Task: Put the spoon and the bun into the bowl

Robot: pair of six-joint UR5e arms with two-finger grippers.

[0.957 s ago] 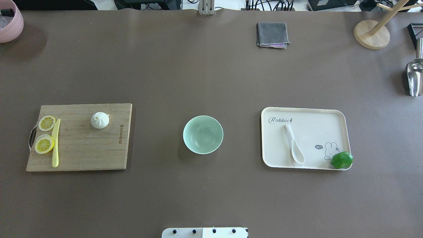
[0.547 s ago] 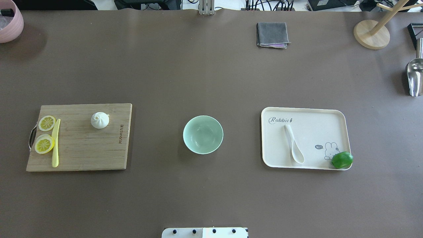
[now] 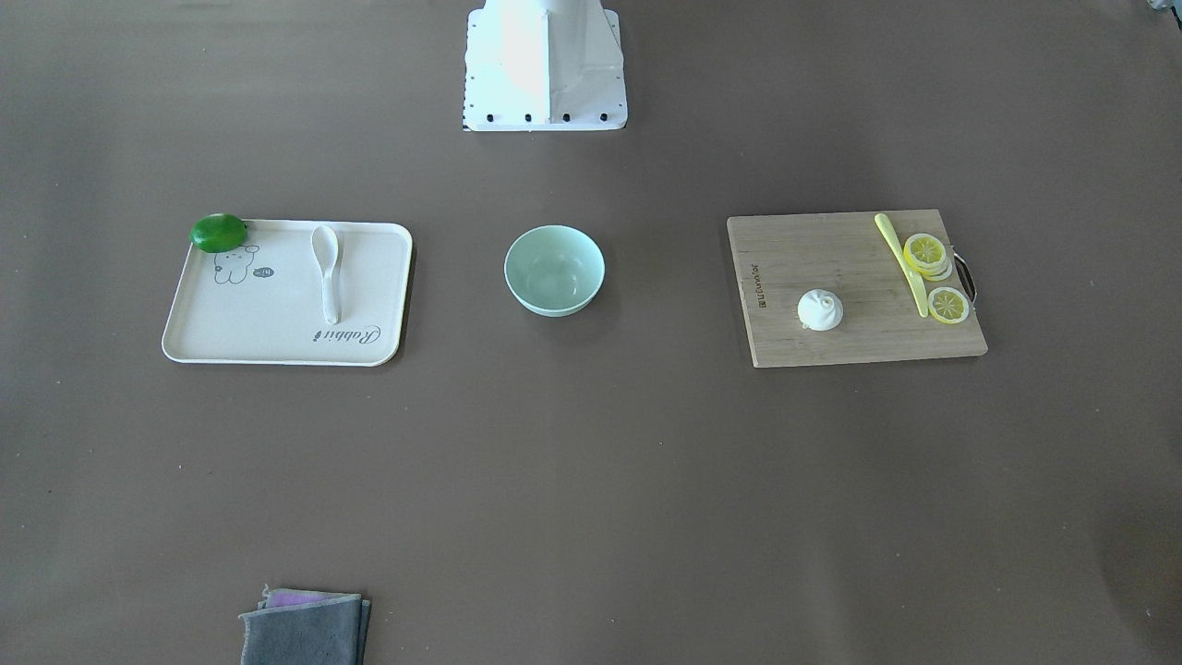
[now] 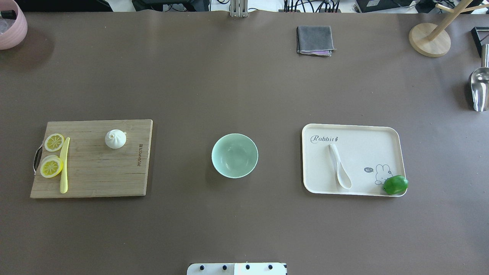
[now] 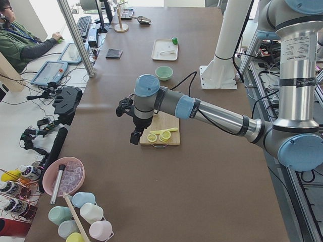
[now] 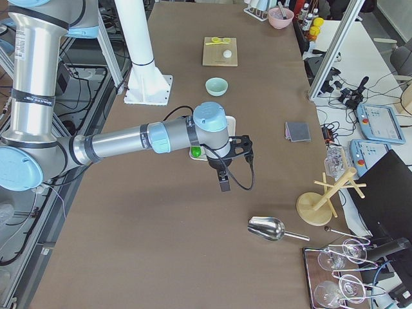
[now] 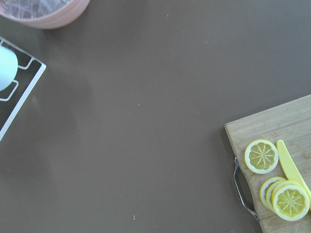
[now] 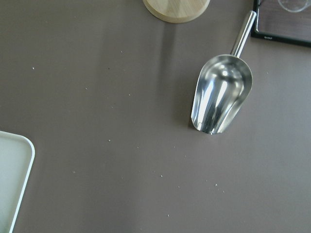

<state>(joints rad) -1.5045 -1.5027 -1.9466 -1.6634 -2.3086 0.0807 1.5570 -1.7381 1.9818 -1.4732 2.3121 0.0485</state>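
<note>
The spoon (image 4: 339,166), likely slippery, is lying to be taken at its handle; left gripper (image 5: 134,137), right gripper (image 6: 223,183): spread cannot be told.

Bench (image 4: 229,88): brown surface. Wooden cutting board (image 4: 91,172) on the overhead view's left, carrying lemon slices (image 4: 51,167) in 2 groups at its handle end and a yellow-green knife (image 4: 64,166) just beside them. Cream tray (image 4: 366,149) on the right, green lime (image 4: 395,185) on its corner. Grey cloth (image 4: 314,39) at far edge. Metal scoop (image 4: 479,88) and wooden stand (image 4: 429,39) at far right.

Silver arms (image 5: 222,118), pale-blue joint caps (image 5: 147,85) (black cable (image 6: 251,170) trailing), white base (image 3: 545,65).
</note>
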